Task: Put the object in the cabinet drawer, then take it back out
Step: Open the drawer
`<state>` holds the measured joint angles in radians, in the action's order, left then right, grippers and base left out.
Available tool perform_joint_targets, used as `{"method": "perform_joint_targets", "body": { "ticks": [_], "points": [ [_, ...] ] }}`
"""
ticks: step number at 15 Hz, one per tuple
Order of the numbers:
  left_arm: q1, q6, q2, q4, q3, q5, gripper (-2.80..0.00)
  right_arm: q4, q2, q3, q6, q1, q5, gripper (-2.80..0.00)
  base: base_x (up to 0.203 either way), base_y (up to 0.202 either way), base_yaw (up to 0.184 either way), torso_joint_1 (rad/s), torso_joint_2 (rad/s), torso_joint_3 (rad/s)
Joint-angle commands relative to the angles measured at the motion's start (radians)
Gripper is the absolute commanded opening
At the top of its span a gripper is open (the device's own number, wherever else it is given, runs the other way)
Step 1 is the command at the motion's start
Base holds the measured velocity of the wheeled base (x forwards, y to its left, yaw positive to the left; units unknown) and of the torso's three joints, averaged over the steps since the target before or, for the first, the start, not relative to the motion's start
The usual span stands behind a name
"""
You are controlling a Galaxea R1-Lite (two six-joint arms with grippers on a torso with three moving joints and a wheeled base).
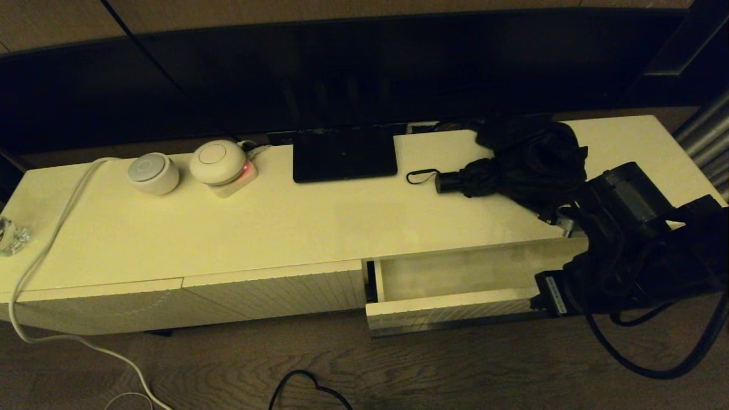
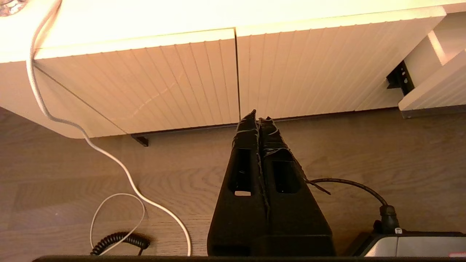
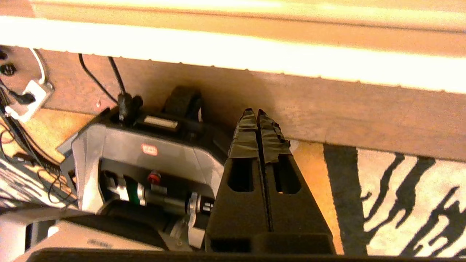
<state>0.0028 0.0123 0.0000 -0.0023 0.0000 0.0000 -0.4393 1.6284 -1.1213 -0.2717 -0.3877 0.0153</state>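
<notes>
The black folding umbrella (image 1: 524, 162) lies on the cabinet top at the back right, its handle (image 1: 450, 182) and wrist loop (image 1: 421, 176) pointing left. Below it the cabinet drawer (image 1: 450, 313) stands pulled out, and the part of its inside that shows is bare. Its ribbed front corner (image 2: 437, 96) also shows in the left wrist view. My right arm (image 1: 626, 245) covers the drawer's right end. The right gripper (image 3: 257, 111) is shut on nothing, low beneath a bright cream edge. The left gripper (image 2: 257, 113) is shut and empty, low before the closed ribbed fronts.
Two round white devices (image 1: 152, 172) (image 1: 217, 162) and a flat black stand (image 1: 344, 154) sit on the cabinet top under a dark screen. A white cable (image 1: 45, 245) hangs off the left end. A black cable (image 1: 307, 387) lies on the floor. The robot base (image 3: 145, 160) and a striped rug (image 3: 400, 203) are near the right gripper.
</notes>
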Motion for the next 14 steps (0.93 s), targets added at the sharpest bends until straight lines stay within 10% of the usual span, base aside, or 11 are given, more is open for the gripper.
{"method": "perform_joint_targets", "body": {
  "ticks": [1,14],
  "points": [
    [0.0,0.0,0.0,-0.001,0.002,0.0,-2.8,0.016,0.024,-0.001,-0.002,0.005,0.0,-2.8,0.0,0.0,0.0,0.0,0.0,0.0],
    [0.0,0.0,0.0,-0.001,0.002,0.0,-2.8,0.237,0.069,0.067,0.013,0.038,0.064,-2.8,0.0,0.0,0.0,0.0,0.0,0.0]
  ]
}}
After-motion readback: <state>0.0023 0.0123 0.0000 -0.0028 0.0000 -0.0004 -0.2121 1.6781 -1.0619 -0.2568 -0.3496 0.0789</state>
